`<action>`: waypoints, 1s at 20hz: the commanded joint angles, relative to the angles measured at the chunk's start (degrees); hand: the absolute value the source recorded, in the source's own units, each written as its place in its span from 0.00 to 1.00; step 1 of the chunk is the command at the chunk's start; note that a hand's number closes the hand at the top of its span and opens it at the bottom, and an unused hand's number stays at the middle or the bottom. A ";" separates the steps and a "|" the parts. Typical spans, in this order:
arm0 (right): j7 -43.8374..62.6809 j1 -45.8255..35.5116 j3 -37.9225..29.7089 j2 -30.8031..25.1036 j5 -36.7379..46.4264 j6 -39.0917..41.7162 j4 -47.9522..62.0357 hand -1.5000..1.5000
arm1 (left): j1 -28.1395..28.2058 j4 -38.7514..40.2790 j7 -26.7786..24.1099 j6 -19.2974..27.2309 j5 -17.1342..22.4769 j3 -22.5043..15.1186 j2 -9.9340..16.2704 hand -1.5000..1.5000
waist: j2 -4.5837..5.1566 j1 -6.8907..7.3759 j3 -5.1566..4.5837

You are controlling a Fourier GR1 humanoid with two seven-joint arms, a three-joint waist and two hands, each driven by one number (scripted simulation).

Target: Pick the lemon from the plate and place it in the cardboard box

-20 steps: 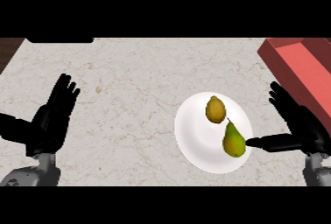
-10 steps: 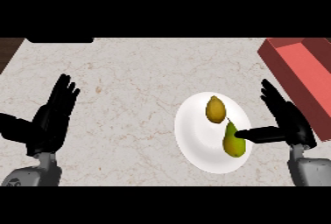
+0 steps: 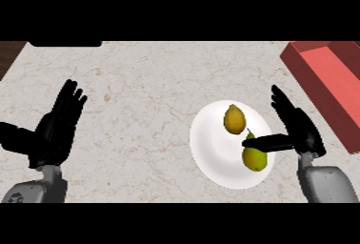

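Head view shows the left hand (image 3: 55, 125) resting at the counter's (image 3: 147, 81) left side, fingers straight and spread, holding nothing. A wide stretch of bare marble lies between it and the white plate (image 3: 211, 147), which sits right of centre. On the plate, the lemon (image 3: 234, 119) lies toward the far rim; a green pear (image 3: 256, 157) lies nearer, well apart from the plate's left edge. The right hand (image 3: 299, 126) stands over the plate's right rim, fingers straight and apart, its thumb reaching across the pear's top; the lemon is untouched, just beside that hand. The red box (image 3: 330, 86) runs along the right edge, close beyond the hand.
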 commanded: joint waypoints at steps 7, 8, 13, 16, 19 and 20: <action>-1.33 -4.68 -1.80 0.92 4.22 -0.09 8.81 0.00 | 0.29 -3.35 2.39 0.13 -2.36 -0.69 -1.83 0.50 | 0.00 0.16 0.01; -2.61 -2.54 0.05 2.90 6.20 -2.64 7.26 0.00 | 2.35 -6.67 4.38 1.00 -2.34 -1.42 -2.57 0.50 | -0.03 0.18 0.01; -4.94 -2.87 0.31 4.58 6.15 -1.77 10.11 0.00 | 4.23 -2.36 -1.37 -2.90 -0.93 1.92 -1.38 0.50 | 0.00 0.12 0.00; -7.28 -7.70 -1.17 4.56 6.15 -1.12 16.40 0.00 | -2.58 -1.20 3.68 -0.20 -2.59 1.22 -2.18 0.50 | 0.04 0.10 0.01; -7.79 -5.66 -1.58 4.00 6.24 -0.40 15.94 0.00 | -0.48 -1.86 3.90 -4.36 -0.54 3.67 0.60 0.50 | 0.02 0.08 0.00; -3.72 -4.75 -1.95 2.31 5.00 2.16 10.41 0.00 | -0.28 0.64 -0.06 -0.67 -4.16 0.78 -3.56 0.50 | -0.01 -0.06 0.00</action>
